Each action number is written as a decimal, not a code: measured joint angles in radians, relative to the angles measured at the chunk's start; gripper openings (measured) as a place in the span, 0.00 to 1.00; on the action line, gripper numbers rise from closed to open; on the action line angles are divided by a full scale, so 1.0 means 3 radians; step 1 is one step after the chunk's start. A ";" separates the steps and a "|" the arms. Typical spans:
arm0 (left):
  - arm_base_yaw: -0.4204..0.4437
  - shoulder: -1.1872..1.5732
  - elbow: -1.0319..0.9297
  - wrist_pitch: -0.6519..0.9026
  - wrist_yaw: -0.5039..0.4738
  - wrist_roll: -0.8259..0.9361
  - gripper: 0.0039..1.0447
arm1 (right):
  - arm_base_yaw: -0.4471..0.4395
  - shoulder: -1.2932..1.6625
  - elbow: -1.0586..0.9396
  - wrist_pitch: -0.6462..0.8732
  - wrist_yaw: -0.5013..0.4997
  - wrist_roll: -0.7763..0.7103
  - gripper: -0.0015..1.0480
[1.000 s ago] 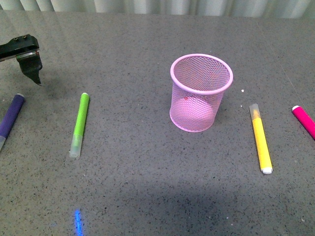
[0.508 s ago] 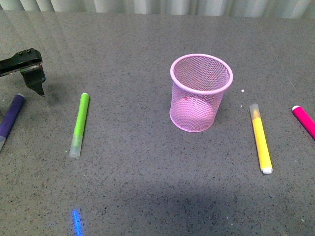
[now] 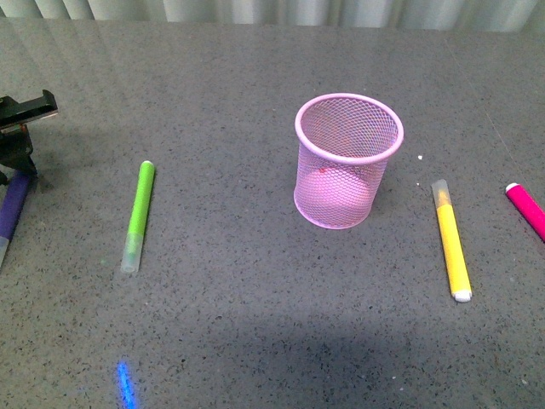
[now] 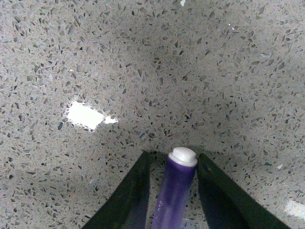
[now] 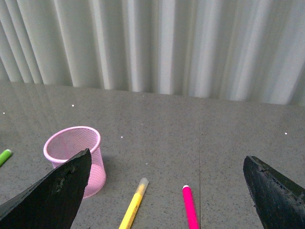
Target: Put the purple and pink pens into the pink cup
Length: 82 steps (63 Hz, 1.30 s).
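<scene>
Now that the left gripper [image 4: 174, 157] has dropped from where it hung a second ago, its jaws sit apart on either side of the purple pen [image 4: 172, 195], way out at 9 o'clock from the pink cup [image 3: 347, 162], beyond the lime-green marker [image 3: 138, 213]. Not pinched yet, so I'd guess the grab's next. Pink pen [image 3: 528, 209] hasn't budged, out at 3 o'clock past the yellow marker [image 3: 451, 251]. Cup's in the same spot, no pens in it. Right gripper [image 5: 164, 191] hangs wide open.

front, right wrist share pink cup [image 3: 336, 192] (left wrist close).
</scene>
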 joint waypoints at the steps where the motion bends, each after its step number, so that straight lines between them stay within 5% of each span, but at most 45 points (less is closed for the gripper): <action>1: 0.0004 -0.0001 -0.0004 0.0001 0.0001 0.0000 0.24 | 0.0000 0.0000 0.0000 0.0000 0.0000 0.0000 0.93; 8: 0.0033 -0.0039 -0.0015 0.0008 0.0029 0.0029 0.09 | 0.0000 0.0000 0.0000 0.0000 0.0000 0.0001 0.93; 40: -0.0034 -0.1526 0.0437 -0.0308 0.0334 0.0450 0.08 | 0.0000 0.0000 0.0000 0.0000 0.0000 0.0000 0.93; 62: -0.1423 -0.1606 0.0338 0.0670 -0.0146 0.0282 0.07 | 0.0000 0.0000 0.0000 0.0000 0.0000 0.0000 0.93; 82: -0.2042 -0.1036 0.0340 0.1132 -0.0359 0.0141 0.07 | 0.0000 -0.0001 0.0000 0.0000 0.0000 0.0000 0.93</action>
